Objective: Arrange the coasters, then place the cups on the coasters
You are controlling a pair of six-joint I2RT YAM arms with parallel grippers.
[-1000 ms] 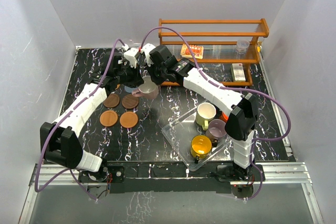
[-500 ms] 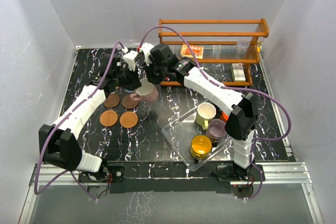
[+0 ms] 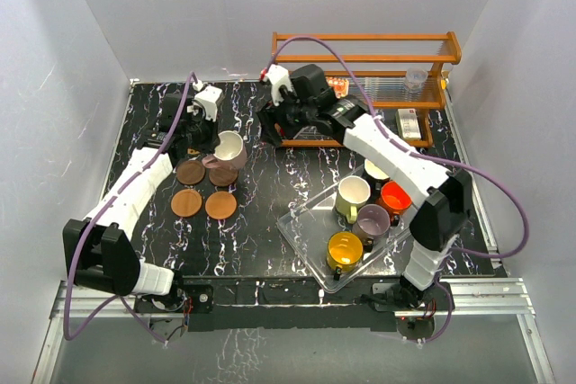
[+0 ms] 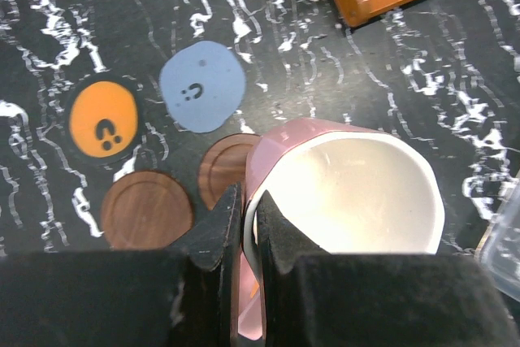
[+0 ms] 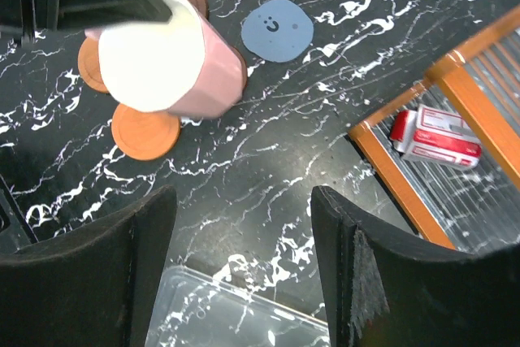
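Note:
The pale pink cup (image 3: 231, 148) hangs tilted in my left gripper (image 3: 216, 146), whose jaws are shut on its rim (image 4: 248, 201), one finger inside and one outside. It is over the back right dark brown coaster (image 4: 226, 180). Beside it lie another dark brown coaster (image 3: 190, 172), two orange-brown ones (image 3: 186, 201) (image 3: 220, 204), a blue-grey one (image 4: 201, 85) and an orange one (image 4: 102, 123). My right gripper (image 3: 274, 123) is open and empty (image 5: 242, 201), to the right of the cup. The yellow (image 3: 345, 249), mauve (image 3: 373, 219), olive-cream (image 3: 353, 193) and orange-red (image 3: 395, 196) cups stand in the tray.
The clear plastic tray (image 3: 301, 231) lies front right, its corner nearer the front than my right gripper (image 5: 236, 306). A wooden rack (image 3: 360, 60) with small packets stands at the back right, close behind the right arm. White walls enclose the table.
My right gripper has opened, let go of the pink cup and drawn up and slightly to the right. The left gripper keeps the cup and has carried it slightly left, over the coasters.

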